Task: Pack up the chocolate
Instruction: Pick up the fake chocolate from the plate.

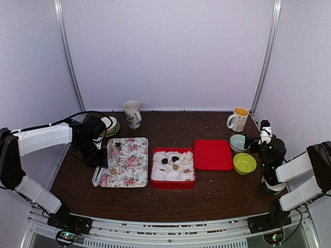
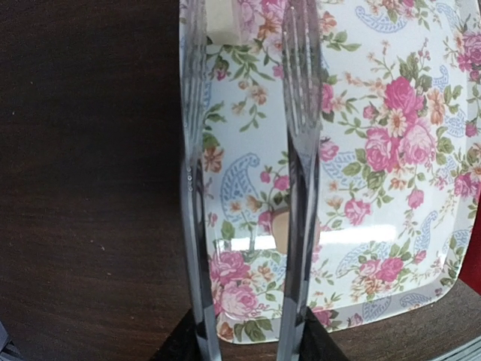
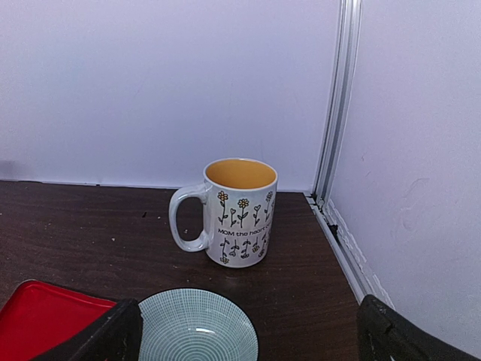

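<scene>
Tongs: metal, held lengthwise over the left part of the floral tray, the two arms standing apart.
Left end effector: clamped on the handle end of the tongs, one black finger against the outside of each arm.
Floral tray: flat on the dark surface, just left of the red box.
Tan piece: lies on the tray between the tong arms, partly hidden by the right one; contact cannot be told.
Dark piece: on the tray, near its far left corner.
Chocolate: several dark and tan bits inside the red box, on crumpled white paper.
Red box: mid-surface, uncovered.
Red lid: flat, just beside the box on its right.
Right end effector: fingers spread wide, nothing between them, a pale ribbed bowl below.
Flowered mug: upright beyond that bowl, near the back right corner.
Green bowl: just right of the lid.
</scene>
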